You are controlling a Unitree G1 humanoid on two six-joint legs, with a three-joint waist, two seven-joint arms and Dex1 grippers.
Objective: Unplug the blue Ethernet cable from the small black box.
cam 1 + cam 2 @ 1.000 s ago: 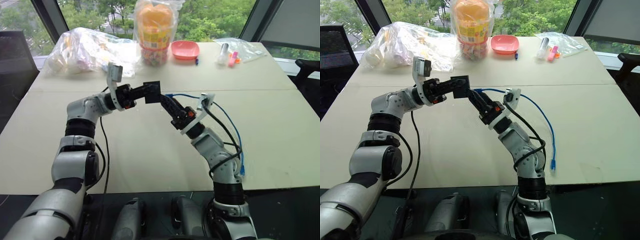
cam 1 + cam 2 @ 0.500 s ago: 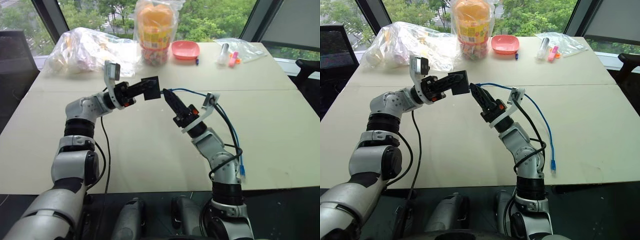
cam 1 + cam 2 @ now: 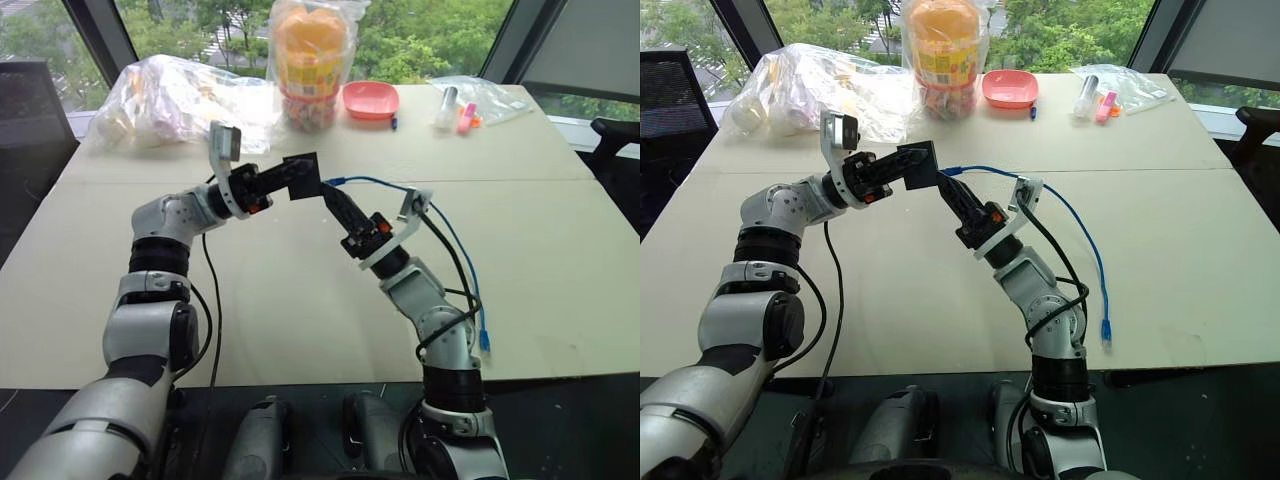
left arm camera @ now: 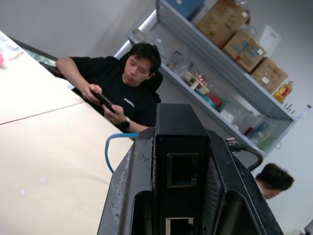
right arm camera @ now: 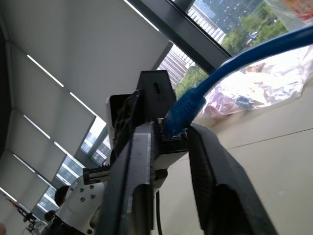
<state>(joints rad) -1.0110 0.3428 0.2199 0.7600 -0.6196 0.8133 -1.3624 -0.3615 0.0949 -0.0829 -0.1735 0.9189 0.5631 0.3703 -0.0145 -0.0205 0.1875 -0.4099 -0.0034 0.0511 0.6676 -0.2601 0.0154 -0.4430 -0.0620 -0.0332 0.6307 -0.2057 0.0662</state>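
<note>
The small black box [image 3: 302, 175] is held above the table's middle, with my left gripper [image 3: 288, 180] shut on it. In the left wrist view the box [image 4: 178, 127] stands between the fingers [image 4: 128, 181], its ports facing the camera. The blue Ethernet cable [image 3: 455, 240] runs from the box's right edge in an arc over the table down to a loose plug [image 3: 484, 341] near the front edge. My right gripper [image 3: 330, 193] is closing on the cable's plug [image 5: 180, 113] right at the box [image 5: 155, 85], and the plug looks seated in it.
Along the table's back edge lie clear plastic bags [image 3: 170, 95], a bagged snack jar [image 3: 310, 60], a pink bowl [image 3: 370, 98] and a bag of markers [image 3: 470, 100]. A seated person [image 4: 122, 83] and shelves with boxes show beyond the table.
The right gripper's fingers are closing around the blue plug at the box. The left gripper and the box have moved up a little.
</note>
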